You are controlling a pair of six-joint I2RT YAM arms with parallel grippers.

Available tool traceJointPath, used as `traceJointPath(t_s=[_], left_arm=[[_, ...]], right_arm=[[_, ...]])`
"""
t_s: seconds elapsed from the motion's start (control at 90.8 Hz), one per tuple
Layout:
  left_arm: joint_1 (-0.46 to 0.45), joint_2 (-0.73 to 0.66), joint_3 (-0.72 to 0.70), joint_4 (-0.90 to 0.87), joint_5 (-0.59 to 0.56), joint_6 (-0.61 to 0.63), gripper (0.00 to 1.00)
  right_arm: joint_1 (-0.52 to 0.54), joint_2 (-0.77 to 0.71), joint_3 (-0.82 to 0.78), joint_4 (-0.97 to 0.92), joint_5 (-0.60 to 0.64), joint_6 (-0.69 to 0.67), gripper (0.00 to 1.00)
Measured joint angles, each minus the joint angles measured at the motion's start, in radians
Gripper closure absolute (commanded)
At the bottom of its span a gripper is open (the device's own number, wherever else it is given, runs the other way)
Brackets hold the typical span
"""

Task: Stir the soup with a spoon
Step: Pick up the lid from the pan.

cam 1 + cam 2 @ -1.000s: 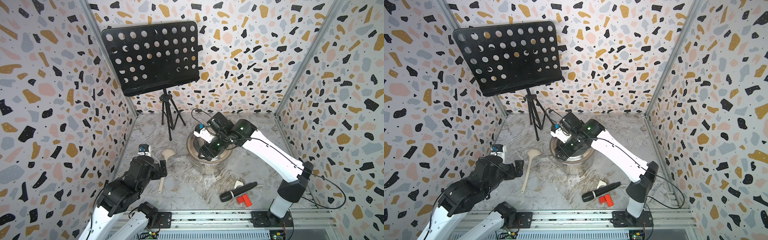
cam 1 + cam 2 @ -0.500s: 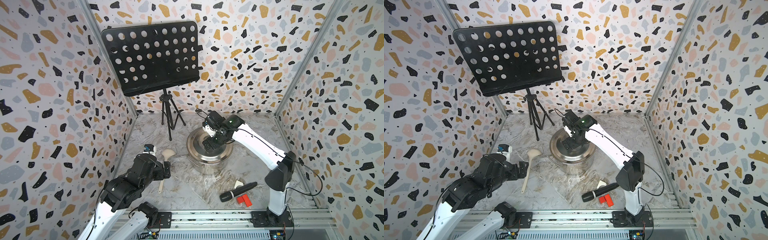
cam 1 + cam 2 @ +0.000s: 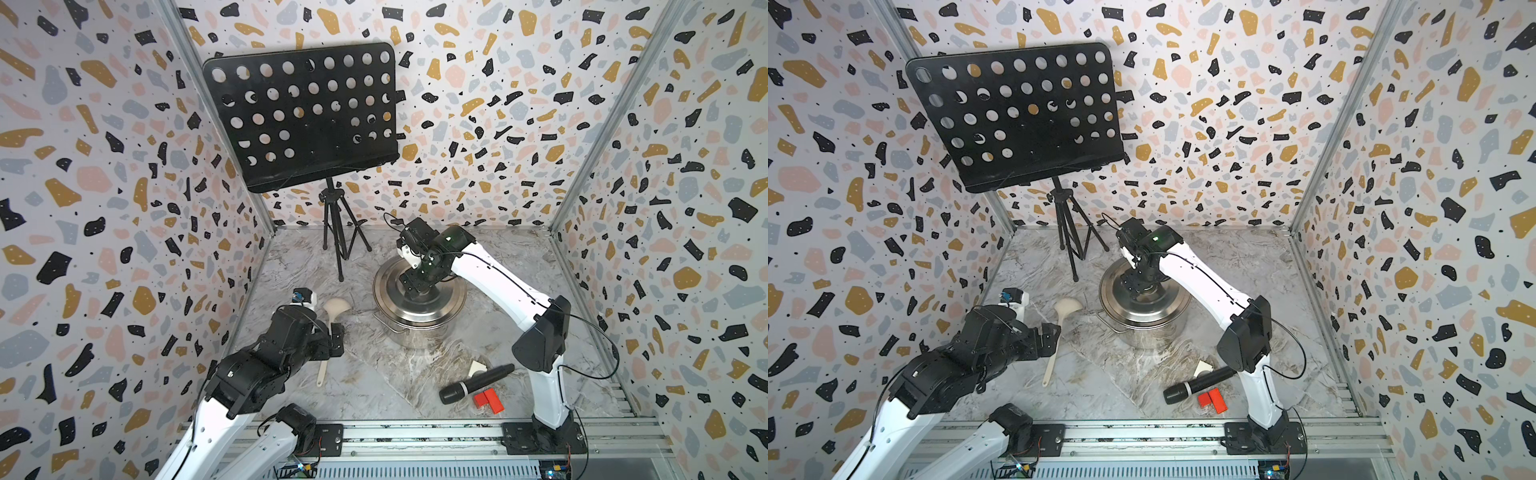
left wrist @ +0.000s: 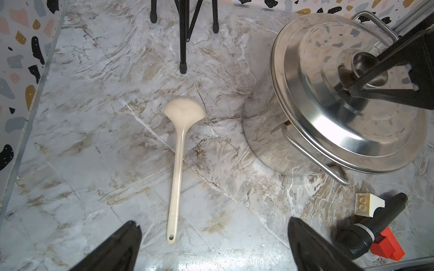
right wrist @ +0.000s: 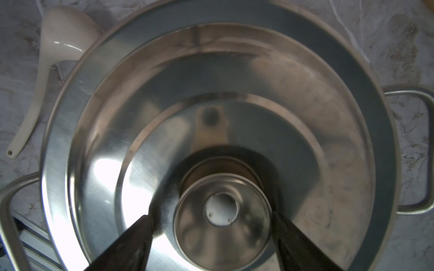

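Marble tabletop [image 3: 395, 386], terrazzo-patterned walls [image 3: 457, 124]

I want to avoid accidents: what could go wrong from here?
The right claw straddles the round knob of the shiny steel lid; a smooth knob may slip and the lid drop on the steel pot. The open left claw hovers over the flat-lying cream-white long-handled spoon; its slim handle may escape.

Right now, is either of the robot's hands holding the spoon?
No: the spoon lies flat on the table beneath the open left gripper, and the right gripper straddles the lid knob.
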Motion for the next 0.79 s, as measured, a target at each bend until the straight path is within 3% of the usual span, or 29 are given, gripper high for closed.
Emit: traceJointPath(t_s=[0.165,0.441,0.793], left_arm=[[0.0,0.0,0.0,-0.002,0.003,0.001,0.01],[0.0,0.001,0.0,-0.006,0.003,0.002,0.01],[0.0,-0.001,-0.002,-0.006,0.003,0.0,0.01]], right_arm=[[-0.007,0.0,0.0,0.0,0.003,0.0,0.35],[-0.01,0.001,0.0,0.001,0.013,0.001,0.68],[-0.014,0.001,0.039,-0.005,-0.01,-0.012,0.73]])
